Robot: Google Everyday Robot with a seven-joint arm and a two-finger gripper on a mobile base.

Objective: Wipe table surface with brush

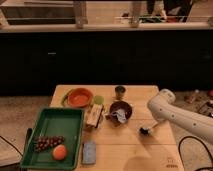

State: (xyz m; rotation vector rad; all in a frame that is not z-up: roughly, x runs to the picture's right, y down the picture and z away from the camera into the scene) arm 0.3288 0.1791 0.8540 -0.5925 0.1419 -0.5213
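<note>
The table surface (125, 150) is a light tan wooden top with plank seams. The brush (145, 131) has its dark bristle head down on the wood at the right of the table, and its pale handle slants up to the right. My gripper (153, 127) is at the end of the white arm (167, 112), which comes in from the lower right. It is shut on the brush handle, to the right of the dark bowl (120, 109).
A green tray (55, 124) at the left holds grapes (47, 142) and an orange fruit (60, 152). An orange bowl (79, 97), a small cup (120, 91), a box (94, 115) and a blue-grey block (89, 152) stand on the table. A dark counter lies behind.
</note>
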